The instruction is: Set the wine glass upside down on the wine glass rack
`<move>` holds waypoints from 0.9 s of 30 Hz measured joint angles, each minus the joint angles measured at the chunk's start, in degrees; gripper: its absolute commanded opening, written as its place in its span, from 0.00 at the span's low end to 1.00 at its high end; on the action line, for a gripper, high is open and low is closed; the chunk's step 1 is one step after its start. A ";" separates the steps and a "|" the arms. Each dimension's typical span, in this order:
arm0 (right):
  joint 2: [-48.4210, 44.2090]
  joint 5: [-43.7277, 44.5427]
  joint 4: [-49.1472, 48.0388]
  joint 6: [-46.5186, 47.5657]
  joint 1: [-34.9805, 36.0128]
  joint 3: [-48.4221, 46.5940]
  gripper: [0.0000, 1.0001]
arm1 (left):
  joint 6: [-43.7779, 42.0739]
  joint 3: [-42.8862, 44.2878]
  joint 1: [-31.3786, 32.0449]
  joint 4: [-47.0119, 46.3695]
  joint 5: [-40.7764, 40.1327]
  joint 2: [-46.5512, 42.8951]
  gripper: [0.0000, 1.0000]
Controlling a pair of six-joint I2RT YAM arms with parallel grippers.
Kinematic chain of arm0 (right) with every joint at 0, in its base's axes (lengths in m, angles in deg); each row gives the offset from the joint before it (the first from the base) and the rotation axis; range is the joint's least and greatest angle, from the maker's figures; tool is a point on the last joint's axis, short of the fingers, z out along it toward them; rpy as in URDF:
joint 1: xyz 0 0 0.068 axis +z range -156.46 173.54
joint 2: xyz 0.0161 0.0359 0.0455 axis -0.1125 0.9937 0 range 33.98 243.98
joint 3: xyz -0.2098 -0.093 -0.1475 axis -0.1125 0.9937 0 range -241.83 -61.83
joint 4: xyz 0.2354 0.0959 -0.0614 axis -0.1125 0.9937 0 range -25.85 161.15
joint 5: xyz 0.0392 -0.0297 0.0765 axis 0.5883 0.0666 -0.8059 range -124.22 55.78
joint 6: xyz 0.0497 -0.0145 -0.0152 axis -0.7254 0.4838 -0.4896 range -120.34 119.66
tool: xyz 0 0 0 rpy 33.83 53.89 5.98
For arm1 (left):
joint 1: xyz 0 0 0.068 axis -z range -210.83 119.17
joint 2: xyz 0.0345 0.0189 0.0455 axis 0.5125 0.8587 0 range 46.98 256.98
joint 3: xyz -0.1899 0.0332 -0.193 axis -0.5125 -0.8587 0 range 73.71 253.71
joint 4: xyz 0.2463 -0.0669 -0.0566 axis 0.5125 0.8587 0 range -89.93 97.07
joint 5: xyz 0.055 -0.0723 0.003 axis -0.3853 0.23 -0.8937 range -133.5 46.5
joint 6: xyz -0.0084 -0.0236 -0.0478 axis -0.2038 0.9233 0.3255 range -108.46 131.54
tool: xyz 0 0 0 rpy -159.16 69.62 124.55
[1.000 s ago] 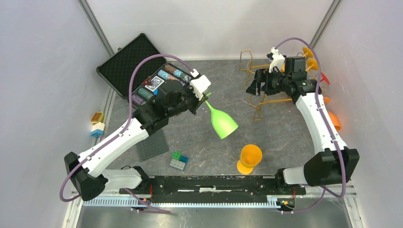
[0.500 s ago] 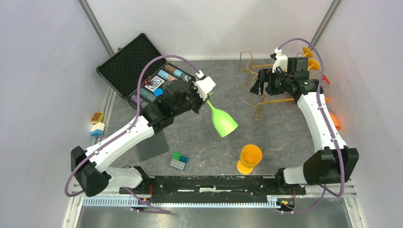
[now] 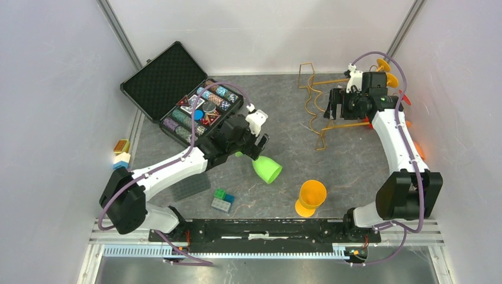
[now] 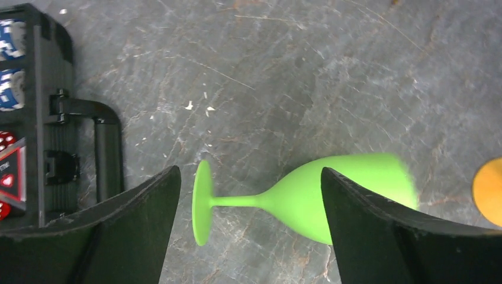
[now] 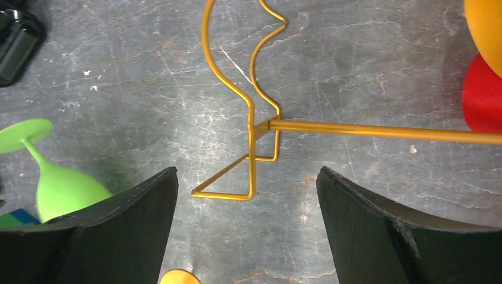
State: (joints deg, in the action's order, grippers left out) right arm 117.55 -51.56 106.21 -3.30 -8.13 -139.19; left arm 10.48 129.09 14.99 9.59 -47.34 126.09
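Observation:
The green wine glass point(image 3: 265, 168) lies on its side on the grey table. In the left wrist view its foot, stem and bowl point(image 4: 308, 198) show between and below my spread fingers, untouched. My left gripper point(image 3: 256, 147) point(image 4: 250, 171) hangs open just over it. The gold wire wine glass rack point(image 3: 314, 94) stands at the back right; its thin bars and rectangular base point(image 5: 355, 128) fill the right wrist view. My right gripper point(image 3: 332, 105) point(image 5: 247, 170) is open above the rack with nothing between its fingers. The green glass point(image 5: 59, 183) shows at that view's left edge.
An open black poker-chip case point(image 3: 177, 94) sits at the back left. An orange glass point(image 3: 311, 197) stands near the front. Toy blocks point(image 3: 222, 201) and a dark mat point(image 3: 190, 183) lie front left. Orange and red glasses point(image 3: 388, 68) line the right wall.
My left arm came down towards the table and its gripper opened, letting go of the green glass, which now lies on its side. My right gripper shifted a little right over the rack.

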 measured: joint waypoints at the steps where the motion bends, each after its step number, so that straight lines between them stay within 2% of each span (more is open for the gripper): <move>1: 0.17 0.37 0.04 0.11 -0.11 0.00 0.91 | 0.26 0.07 0.00 -0.09 -0.87 0.02 0.99; 6: 0.63 2.03 0.04 0.74 -1.20 0.00 0.92 | 1.99 6.05 -0.02 -0.24 -4.50 2.75 1.00; 11: 0.72 4.46 0.09 0.76 -2.78 -0.37 0.92 | 7.96 24.37 -0.52 0.31 -3.43 13.75 1.00; 13: 0.81 5.64 0.09 0.72 -3.58 -0.81 0.92 | 12.48 35.36 -0.98 1.57 -0.52 20.63 0.99; 18: 0.85 7.76 0.35 0.70 -5.09 -1.77 0.91 | 23.91 55.71 -1.53 2.38 7.06 35.98 0.90; 22: 0.50 9.35 0.55 0.70 -5.60 -1.46 0.92 | 33.70 63.41 -1.57 1.29 10.73 45.27 0.82; 27: -1.27 10.99 1.11 0.74 -5.75 -0.37 0.92 | 43.65 68.76 -1.55 1.20 13.44 55.30 0.70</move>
State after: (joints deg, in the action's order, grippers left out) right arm 116.28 -40.57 107.33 -2.56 -13.88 -139.56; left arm 54.13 197.85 13.44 10.79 -33.90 181.39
